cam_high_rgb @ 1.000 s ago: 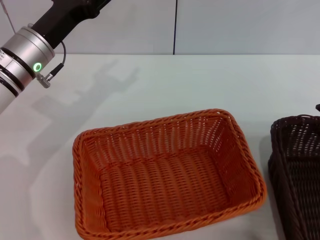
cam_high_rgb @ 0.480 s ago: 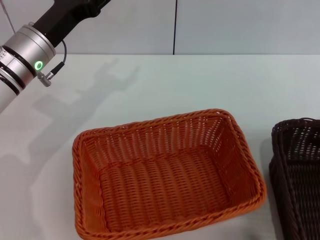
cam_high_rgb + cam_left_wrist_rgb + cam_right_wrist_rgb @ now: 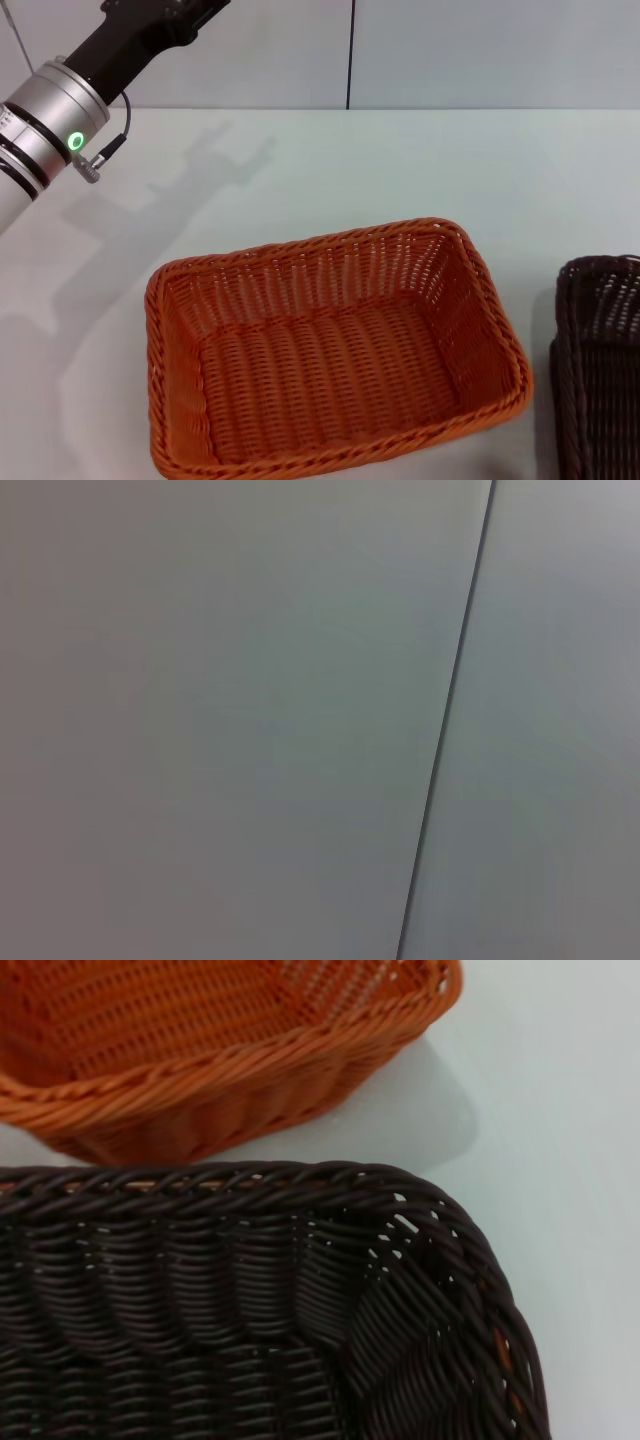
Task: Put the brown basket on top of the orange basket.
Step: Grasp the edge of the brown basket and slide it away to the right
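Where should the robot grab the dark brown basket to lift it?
Probably the braided rim of the brown basket, coming down from above on the right side. It sits upright and open beside the orange basket, so one finger could slip inside the sloping wall and one outside. The wide body looks too broad to grip whole.

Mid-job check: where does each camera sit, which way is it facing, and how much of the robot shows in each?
Head view: up on the head, looking forward and down at the white table, the orange basket and part of the brown basket; only the left arm shows, raised on the robot's left.
Left wrist view: faces a bare grey wall with one seam; no robot parts.
Right wrist view: close above the brown basket, the orange basket just apart beyond it; no fingers visible.
Shared: head and right wrist views both show the two baskets.
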